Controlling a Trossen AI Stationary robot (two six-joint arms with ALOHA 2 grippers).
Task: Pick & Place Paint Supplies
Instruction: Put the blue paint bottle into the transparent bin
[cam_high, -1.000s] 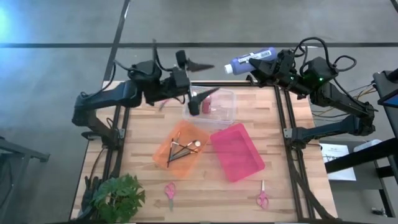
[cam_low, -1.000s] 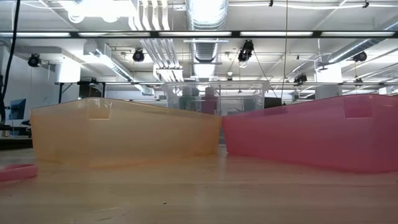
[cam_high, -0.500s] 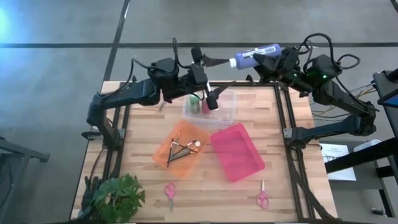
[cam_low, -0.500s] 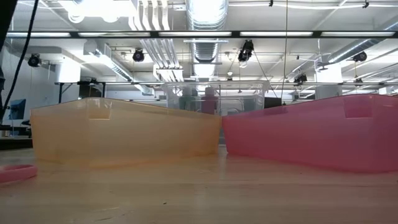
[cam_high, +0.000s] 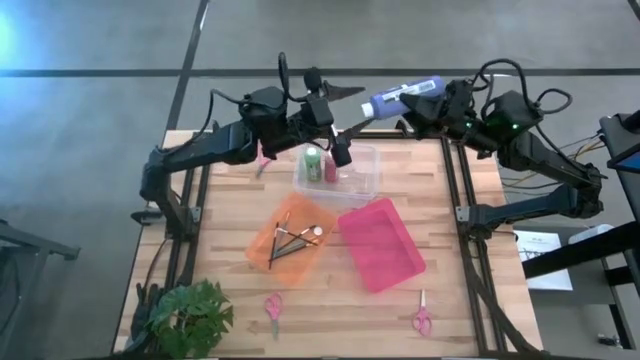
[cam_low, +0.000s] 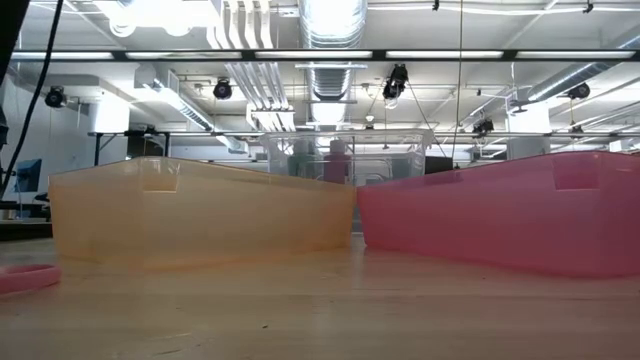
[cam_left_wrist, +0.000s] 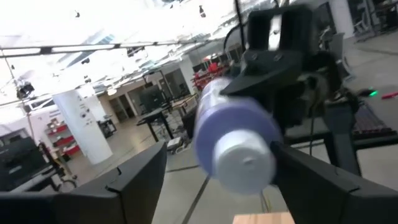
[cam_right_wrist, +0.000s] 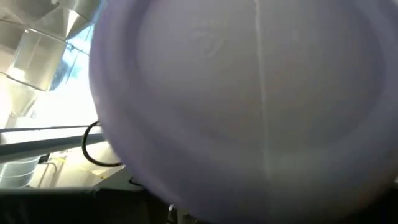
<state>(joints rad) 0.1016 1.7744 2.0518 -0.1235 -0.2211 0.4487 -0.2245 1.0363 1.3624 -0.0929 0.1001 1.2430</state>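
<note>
My right gripper (cam_high: 432, 100) is shut on the blue paint bottle (cam_high: 405, 94), high above the table's far edge. My left gripper (cam_high: 352, 122) is open and faces the bottle's white cap (cam_left_wrist: 244, 158). Its fingers (cam_left_wrist: 134, 183) stand on either side of the cap without touching it. The green bottle (cam_high: 313, 160) and the pink-red bottle (cam_high: 330, 166) stand upright in the clear bin (cam_high: 362, 180). Several paintbrushes (cam_high: 292, 236) lie in the orange bin (cam_high: 262, 252). In the right wrist view the blue bottle's base (cam_right_wrist: 249, 99) fills the picture. My right gripper holds the blue bottle by the rear of its body (cam_high: 422, 89), coming level from the table's right side. The bottle is lifted clear and lies about level, its cap end (cam_high: 375, 103) pointing toward the table's left. The gripper body hides the fingers' exact place.
A pink bin (cam_high: 382, 243) sits right of the orange bin (cam_low: 200, 215), and both stand close in front of the low camera. Two pink scissors (cam_high: 273, 305) (cam_high: 421, 318) and a green plant (cam_high: 190, 315) lie near the table's near edge.
My left gripper has moved from over the clear bin and swung toward the table's right and far edge. It has turned to face the blue bottle's cap. The green bottle in the clear bin now shows where the gripper covered it.
</note>
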